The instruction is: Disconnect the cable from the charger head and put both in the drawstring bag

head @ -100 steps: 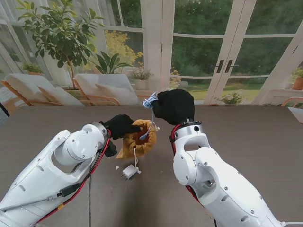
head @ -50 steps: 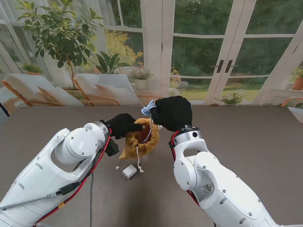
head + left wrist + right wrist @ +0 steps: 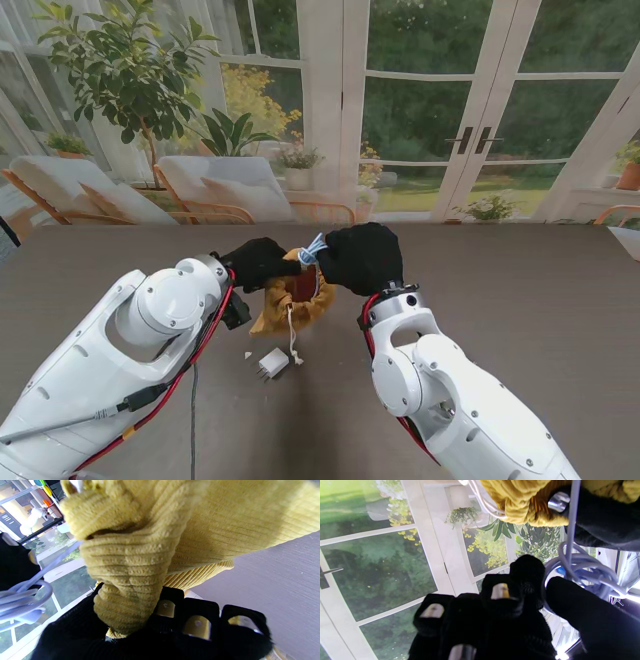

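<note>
While the charger head [image 3: 272,362] is seen only from the stand, both wrist views show the left robot hand [image 3: 258,265] gripping the drawstring bag [image 3: 296,296] and the right robot hand [image 3: 360,257] clasping the coiled cable [image 3: 585,572].

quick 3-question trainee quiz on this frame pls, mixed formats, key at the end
1. True or false: the charger head is already inside the drawstring bag.
2. Which hand grips the bag's rim? A) left hand B) right hand C) neither
3. Fill in: the right hand holds the coiled ____ at the bag's mouth.

Key:
1. False; it lies on the table, nearer to me than the bag.
2. A
3. cable
</note>
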Controlling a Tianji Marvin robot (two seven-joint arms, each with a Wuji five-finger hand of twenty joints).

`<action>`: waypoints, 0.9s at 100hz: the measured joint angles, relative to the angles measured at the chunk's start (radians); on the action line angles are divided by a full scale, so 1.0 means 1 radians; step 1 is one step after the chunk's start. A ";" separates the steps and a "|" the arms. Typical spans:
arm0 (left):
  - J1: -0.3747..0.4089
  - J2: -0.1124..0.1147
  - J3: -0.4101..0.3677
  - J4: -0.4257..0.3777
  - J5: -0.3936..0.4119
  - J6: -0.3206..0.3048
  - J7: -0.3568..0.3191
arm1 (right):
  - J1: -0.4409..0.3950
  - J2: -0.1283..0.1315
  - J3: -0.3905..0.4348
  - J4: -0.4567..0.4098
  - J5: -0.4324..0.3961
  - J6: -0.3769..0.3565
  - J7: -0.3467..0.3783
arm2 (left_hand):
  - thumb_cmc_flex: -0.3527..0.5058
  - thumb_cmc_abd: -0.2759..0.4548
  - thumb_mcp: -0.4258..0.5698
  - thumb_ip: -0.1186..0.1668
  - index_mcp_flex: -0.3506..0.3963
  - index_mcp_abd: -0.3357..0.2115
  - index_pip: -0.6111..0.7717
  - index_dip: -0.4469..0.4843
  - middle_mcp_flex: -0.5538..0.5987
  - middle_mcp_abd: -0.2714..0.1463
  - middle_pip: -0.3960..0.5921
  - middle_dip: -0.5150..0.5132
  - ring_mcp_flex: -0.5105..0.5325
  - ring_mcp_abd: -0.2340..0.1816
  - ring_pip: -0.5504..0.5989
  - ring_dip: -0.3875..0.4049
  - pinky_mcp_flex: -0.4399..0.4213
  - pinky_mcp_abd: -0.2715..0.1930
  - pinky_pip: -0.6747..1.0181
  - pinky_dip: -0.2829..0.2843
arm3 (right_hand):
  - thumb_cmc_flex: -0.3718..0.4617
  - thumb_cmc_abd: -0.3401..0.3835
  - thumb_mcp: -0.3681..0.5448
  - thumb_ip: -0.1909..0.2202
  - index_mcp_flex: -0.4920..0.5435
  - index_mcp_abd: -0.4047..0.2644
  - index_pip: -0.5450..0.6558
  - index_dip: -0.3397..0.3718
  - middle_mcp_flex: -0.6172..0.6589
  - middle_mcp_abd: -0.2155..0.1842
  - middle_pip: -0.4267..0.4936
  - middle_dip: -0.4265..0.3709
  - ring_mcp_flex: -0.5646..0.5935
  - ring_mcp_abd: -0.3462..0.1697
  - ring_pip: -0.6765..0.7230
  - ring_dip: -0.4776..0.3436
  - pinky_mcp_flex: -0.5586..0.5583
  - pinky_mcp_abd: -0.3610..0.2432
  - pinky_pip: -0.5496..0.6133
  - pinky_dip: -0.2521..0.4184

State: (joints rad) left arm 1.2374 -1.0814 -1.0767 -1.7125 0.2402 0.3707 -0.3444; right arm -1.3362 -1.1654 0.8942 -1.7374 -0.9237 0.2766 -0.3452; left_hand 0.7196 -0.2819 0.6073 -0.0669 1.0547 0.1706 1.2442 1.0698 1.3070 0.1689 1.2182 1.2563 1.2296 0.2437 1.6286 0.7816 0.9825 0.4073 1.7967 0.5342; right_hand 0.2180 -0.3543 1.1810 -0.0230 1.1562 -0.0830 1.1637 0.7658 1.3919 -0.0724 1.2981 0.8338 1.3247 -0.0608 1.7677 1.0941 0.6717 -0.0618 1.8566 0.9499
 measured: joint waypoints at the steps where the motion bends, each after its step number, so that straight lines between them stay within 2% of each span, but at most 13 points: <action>1: 0.000 0.000 0.000 0.000 0.000 0.000 0.000 | 0.000 0.000 0.000 0.001 0.000 -0.001 0.000 | 0.000 0.000 0.000 0.000 0.000 0.000 0.000 0.000 0.000 0.000 0.000 0.000 0.000 0.000 0.000 0.000 0.000 0.000 0.000 0.000 | 0.000 0.000 0.000 0.000 0.000 0.000 0.000 0.000 0.000 0.000 0.000 0.000 0.000 0.000 0.000 0.000 0.000 0.000 0.000 0.000; 39: -0.001 -0.001 -0.003 -0.003 -0.015 0.000 0.004 | -0.016 0.013 -0.004 0.013 -0.017 -0.062 0.015 | 0.000 0.000 -0.002 0.000 0.000 0.000 0.000 0.000 0.000 0.000 0.000 0.000 0.000 0.000 0.000 0.000 0.000 0.000 0.000 0.000 | 0.000 0.000 0.000 0.000 0.000 -0.002 0.000 0.000 0.000 -0.001 0.000 0.000 0.000 -0.001 0.000 0.000 0.000 -0.001 0.000 0.000; 55: -0.002 -0.002 -0.004 -0.004 -0.016 -0.001 0.005 | -0.022 0.021 -0.005 0.014 -0.019 -0.094 0.044 | 0.000 0.000 -0.004 0.000 0.000 0.000 0.000 0.000 0.000 0.000 0.000 0.000 0.000 0.000 0.000 0.000 0.000 0.000 0.000 0.001 | -0.001 0.000 0.000 0.000 0.000 -0.002 0.000 0.000 0.000 -0.001 0.000 0.000 0.000 -0.001 0.000 0.000 0.000 -0.002 0.000 0.000; 90: 0.002 0.000 -0.008 -0.015 -0.019 -0.023 -0.009 | -0.018 0.029 -0.022 0.012 -0.017 -0.089 0.098 | 0.001 0.000 -0.014 0.000 0.000 0.000 0.000 0.000 0.000 0.000 0.000 0.000 0.000 0.000 0.000 0.000 0.000 0.000 0.000 0.001 | -0.007 0.011 0.000 0.001 -0.009 -0.003 0.000 0.001 0.000 -0.003 0.000 0.000 0.000 -0.005 0.000 0.000 0.000 -0.005 0.000 0.000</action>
State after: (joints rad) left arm 1.2396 -1.0818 -1.0848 -1.7275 0.2207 0.3475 -0.3536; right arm -1.3541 -1.1365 0.8717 -1.7253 -0.9409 0.1880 -0.2475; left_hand 0.7206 -0.2819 0.5932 -0.0668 1.0545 0.1705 1.2445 1.0698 1.3070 0.1687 1.2182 1.2561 1.2296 0.2436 1.6286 0.7815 0.9825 0.4074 1.7968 0.5350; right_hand 0.2114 -0.3429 1.1807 -0.0224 1.1472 -0.0863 1.1637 0.7666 1.3918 -0.0758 1.2981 0.8338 1.3247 -0.0655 1.7677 1.0941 0.6717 -0.0666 1.8567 0.9499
